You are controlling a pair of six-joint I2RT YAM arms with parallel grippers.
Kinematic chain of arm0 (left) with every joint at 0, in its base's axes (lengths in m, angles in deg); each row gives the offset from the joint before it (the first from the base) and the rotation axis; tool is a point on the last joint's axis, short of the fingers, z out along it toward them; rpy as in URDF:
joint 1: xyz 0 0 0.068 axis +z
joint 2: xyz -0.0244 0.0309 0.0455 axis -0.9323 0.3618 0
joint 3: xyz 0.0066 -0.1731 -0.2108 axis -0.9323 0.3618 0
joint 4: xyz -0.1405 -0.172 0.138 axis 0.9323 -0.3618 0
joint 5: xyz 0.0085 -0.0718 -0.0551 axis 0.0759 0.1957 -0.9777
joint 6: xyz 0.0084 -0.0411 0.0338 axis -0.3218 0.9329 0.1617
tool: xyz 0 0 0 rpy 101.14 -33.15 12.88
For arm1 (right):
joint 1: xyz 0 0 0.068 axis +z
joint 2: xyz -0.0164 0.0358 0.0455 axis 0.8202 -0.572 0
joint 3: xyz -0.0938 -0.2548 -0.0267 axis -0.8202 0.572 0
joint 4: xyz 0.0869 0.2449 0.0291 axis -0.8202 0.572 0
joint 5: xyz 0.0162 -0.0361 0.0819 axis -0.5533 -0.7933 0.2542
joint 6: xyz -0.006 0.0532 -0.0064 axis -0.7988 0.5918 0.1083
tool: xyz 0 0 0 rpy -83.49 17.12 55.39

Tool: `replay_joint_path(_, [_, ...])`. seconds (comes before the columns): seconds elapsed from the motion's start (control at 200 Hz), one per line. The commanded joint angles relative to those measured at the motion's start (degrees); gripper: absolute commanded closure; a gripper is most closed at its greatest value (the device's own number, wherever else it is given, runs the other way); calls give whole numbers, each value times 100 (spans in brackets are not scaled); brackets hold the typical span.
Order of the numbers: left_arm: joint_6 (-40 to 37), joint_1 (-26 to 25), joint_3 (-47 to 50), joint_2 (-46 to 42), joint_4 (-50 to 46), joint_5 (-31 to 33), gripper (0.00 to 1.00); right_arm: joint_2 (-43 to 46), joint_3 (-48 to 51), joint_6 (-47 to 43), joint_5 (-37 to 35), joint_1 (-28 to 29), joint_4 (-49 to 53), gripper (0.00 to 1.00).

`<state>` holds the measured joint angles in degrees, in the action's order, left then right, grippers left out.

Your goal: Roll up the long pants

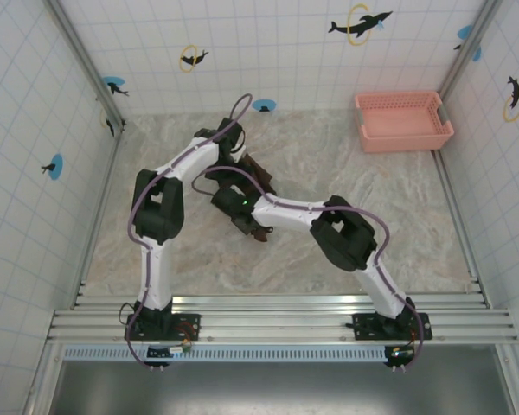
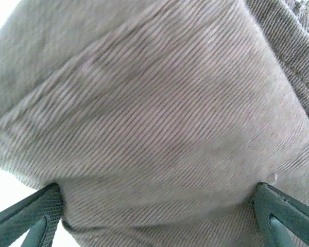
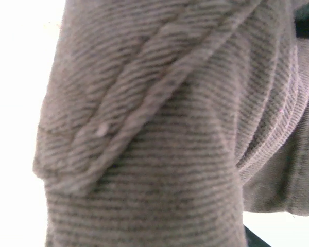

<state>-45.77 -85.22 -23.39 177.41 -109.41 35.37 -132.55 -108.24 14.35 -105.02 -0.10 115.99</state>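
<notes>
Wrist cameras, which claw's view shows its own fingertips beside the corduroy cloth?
The left claw: dark fingertips flank the long pants.

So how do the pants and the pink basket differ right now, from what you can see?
The long pants are dark brown ribbed cloth, bunched mid-table between the two arms; the pink basket is rigid mesh plastic, standing apart in the far right corner. In the left wrist view the left hand straddles the pants, a finger on each side; nothing touches the basket. The pants are largely hidden under the arms; the basket is in plain sight. Both rest on the marbled table.
</notes>
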Motion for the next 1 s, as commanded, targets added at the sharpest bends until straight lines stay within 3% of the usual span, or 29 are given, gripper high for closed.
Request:
replay_joint_path(0.0, [-26,88,124,-421,-257,84,3,189,651,714,2658,-573,-592,67])
replay_joint_path(0.165, [-40,103,157,-804,-245,236,3,429,1483,2022,4931,-1079,-2226,69])
replay_joint_path(0.25, [-35,113,211,-964,-185,281,2,462,1784,2663,5607,-1187,-2949,69])
replay_joint_path(0.36, [-47,113,206,-1033,-170,248,3,465,2419,3835,6183,-1326,-4673,68])
replay_joint_path(0.54, [-72,113,164,-841,-130,126,3,77,3205,5634,6483,-1484,-7328,68])
replay_joint_path(0.635, [-35,105,136,-608,-72,71,2,-161,3452,6250,6471,-1459,-8216,69])
replay_joint_path(0.916, [33,-113,-299,414,-157,299,3,-251,3577,6337,6512,-1369,-8413,68])
replay_joint_path(0.996, [35,-230,-374,622,-208,402,6,-227,3570,6309,6600,-1362,-8405,63])
